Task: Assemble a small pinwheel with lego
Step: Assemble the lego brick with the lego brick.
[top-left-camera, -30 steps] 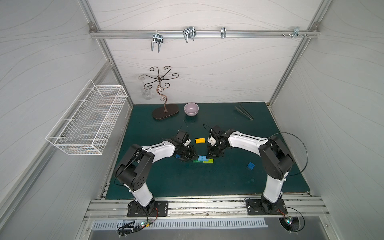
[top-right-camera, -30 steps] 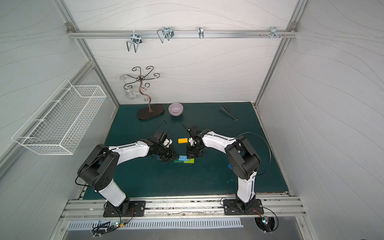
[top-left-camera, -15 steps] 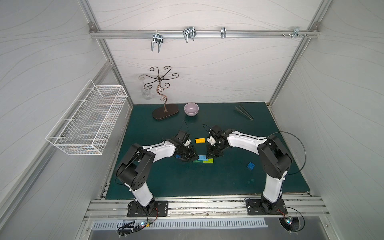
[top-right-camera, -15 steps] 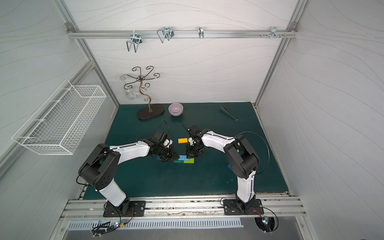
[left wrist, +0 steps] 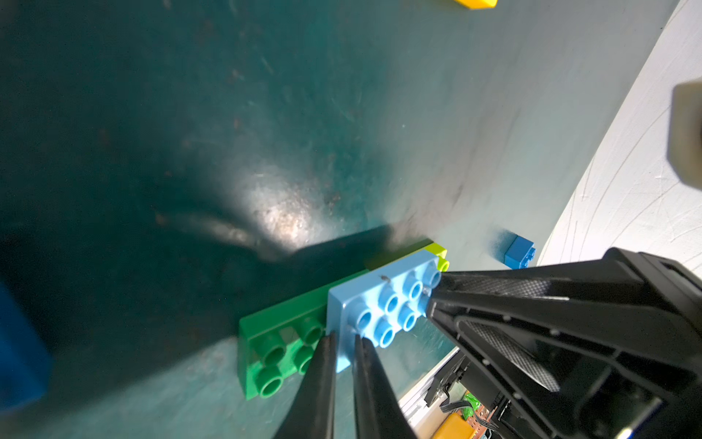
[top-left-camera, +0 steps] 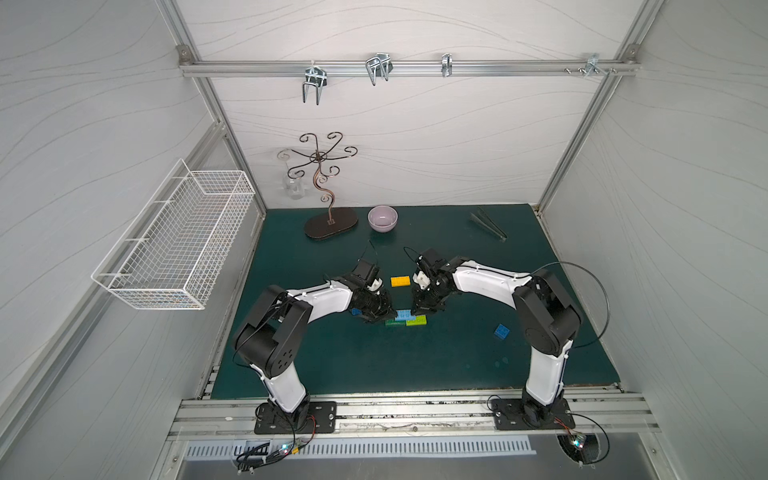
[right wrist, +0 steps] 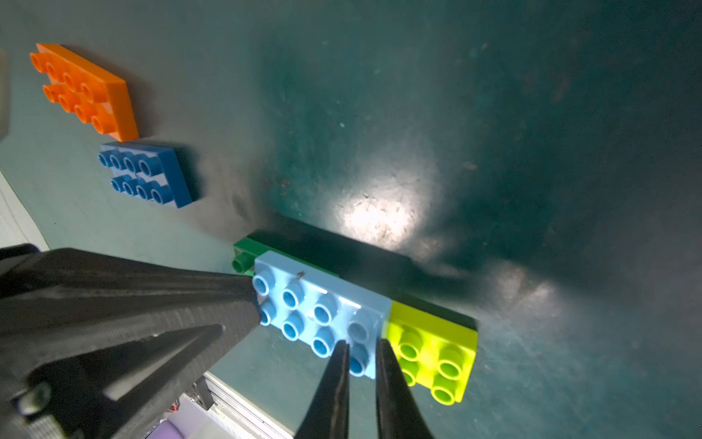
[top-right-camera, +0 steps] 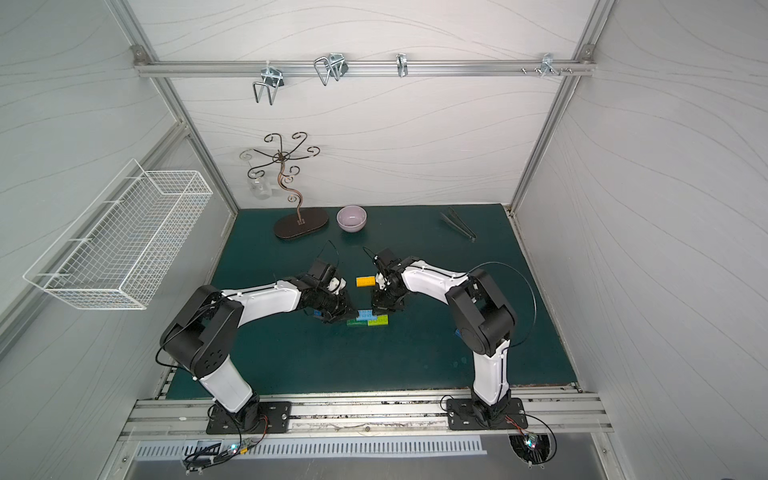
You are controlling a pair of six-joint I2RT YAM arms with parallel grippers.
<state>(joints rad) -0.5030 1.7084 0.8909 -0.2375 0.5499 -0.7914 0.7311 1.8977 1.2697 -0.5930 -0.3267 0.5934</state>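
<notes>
At mid worktop [top-left-camera: 415, 365], we are pressing the light blue brick [right wrist: 315, 304] onto the dark green brick [left wrist: 281, 334] and lime brick [right wrist: 433, 353]; its long axis is running left to right. The left claw [left wrist: 343, 338] is bearing on its left end, the right claw [right wrist: 362, 344] on its right, both nearly pressed together, perhaps nipping studs.

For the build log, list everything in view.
green brick: one, dark green, centre
lime brick: one, lime, butting it
top brick: one, light blue, across both
yellow brick: one, yellow, behind them
navy brick: one, navy, their left
orange brick: one, orange, beyond navy
square brick: one, blue, front right
bowl: one, lilac, back
stand: one, brown, back left
tongs: one, dark, back right
basket: one, white, left wall
hooks: four, silver, rail
left arm: one, black-white, jaws near shut, top brick's green end
right arm: one, black-white, jaws likewise, lime end
</notes>
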